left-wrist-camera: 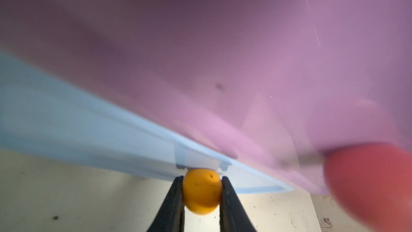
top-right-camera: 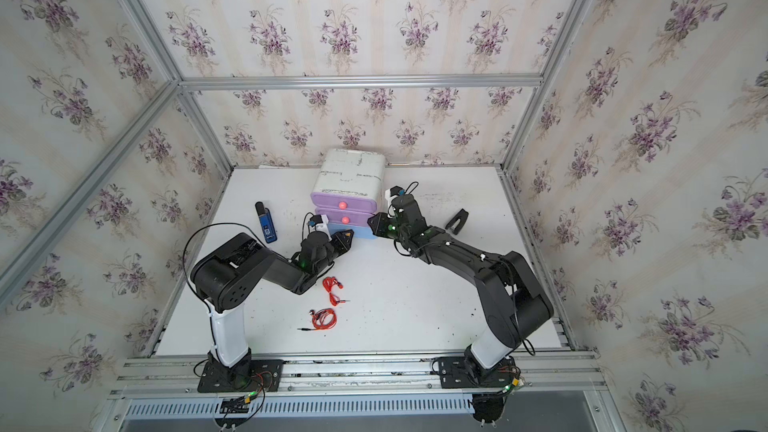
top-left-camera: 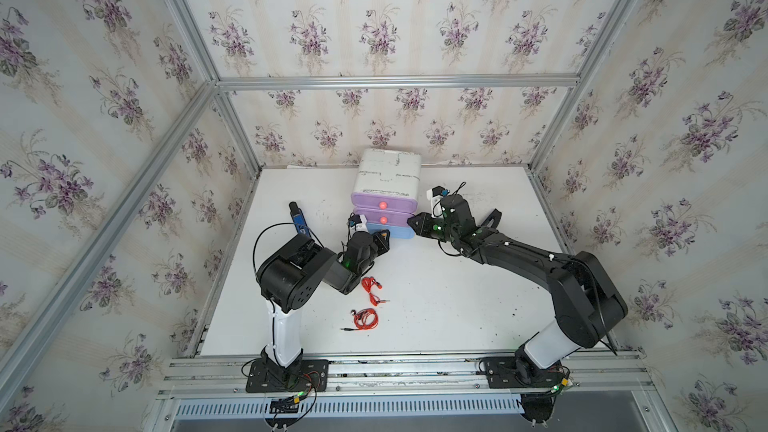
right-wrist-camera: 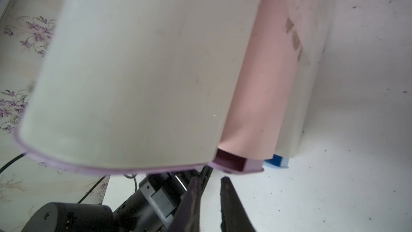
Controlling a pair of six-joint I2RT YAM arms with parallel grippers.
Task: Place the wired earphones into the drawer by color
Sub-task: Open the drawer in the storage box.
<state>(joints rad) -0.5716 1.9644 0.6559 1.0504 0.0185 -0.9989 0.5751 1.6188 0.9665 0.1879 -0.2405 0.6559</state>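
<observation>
Orange and round, the knob (left-wrist-camera: 201, 194) of the pale blue bottom drawer (left-wrist-camera: 89, 126) sits pinched between the two black fingers (left-wrist-camera: 171, 201) of the left gripper (left-wrist-camera: 201, 179) — this claw is clamped on it, a pad touching each side of the ball. Right above the claw, in both top views, are two purple drawers (top-left-camera: 382, 205) with pink knobs, stacked under the cabinet's white top (top-left-camera: 388, 172).

Across the drawer fronts from it, the right gripper (right-wrist-camera: 209, 179) stands at the cabinet's other front corner. Its fingers are slightly parted, bare table (top-left-camera: 457, 305) showing through the gap and nothing between them.

Both sets of wired earphones are red and lie on the table behind the left claw, toward the arm bases — outside every drawer. The nearer red earphones (top-left-camera: 371, 290) are just beside the left arm's wrist. The farther red earphones (top-left-camera: 365, 320) lie a little further back, their jack plug stretched out. Both are well apart from the right claw.
</observation>
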